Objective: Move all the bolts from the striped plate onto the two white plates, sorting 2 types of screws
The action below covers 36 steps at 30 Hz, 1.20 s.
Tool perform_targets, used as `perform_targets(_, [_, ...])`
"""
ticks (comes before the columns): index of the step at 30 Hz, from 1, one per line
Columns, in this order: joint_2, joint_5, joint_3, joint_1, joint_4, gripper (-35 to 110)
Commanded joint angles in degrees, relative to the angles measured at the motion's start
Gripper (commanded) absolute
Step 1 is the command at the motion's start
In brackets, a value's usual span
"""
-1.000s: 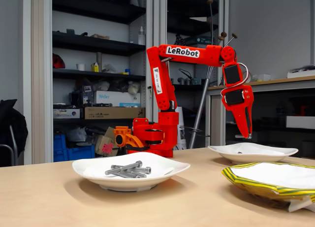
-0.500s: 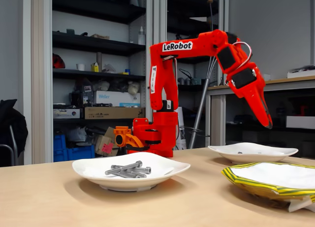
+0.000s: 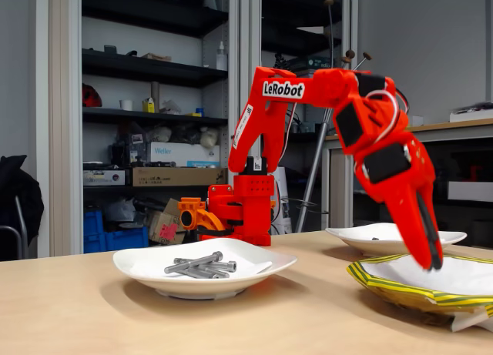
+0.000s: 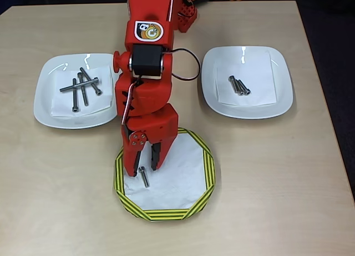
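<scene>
Striped plate [image 4: 166, 209] sits nearest on the bench [image 4: 277, 184], one short bolt [image 4: 144, 176] lying on its white inside. Red hand [image 4: 143, 168] hangs right over that bolt's head end, fingers narrowly parted, nothing held. Beyond the striped plate in the overhead view: left white plate [image 4: 44, 100] has four long bolts [image 4: 82, 88], right white plate [image 4: 277, 100] three short bolts [image 4: 238, 85].

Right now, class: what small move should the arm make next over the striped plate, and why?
Probably lower a little and close on the single bolt left on the striped plate. The gripper hangs right over the bolt's head end, jaws open on either side of it, not yet gripping.
</scene>
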Motion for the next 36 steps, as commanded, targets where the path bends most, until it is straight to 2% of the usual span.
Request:
perform_targets(1, [-1.49,0.88,-5.45,0.44,2.11,15])
perform_targets(12, [-9.84,3.16,-14.15,0.44,8.35,8])
perform_targets(18, [-13.10,3.16,-19.95,0.79,13.89,0])
perform_targets(23, [-12.22,1.76,-22.68,0.26,19.78,0])
perform_targets(30, [-3.96,1.05,-23.03,-2.46,31.38,0])
perform_targets(36, [10.28,3.96,-13.01,-6.24,36.04,0])
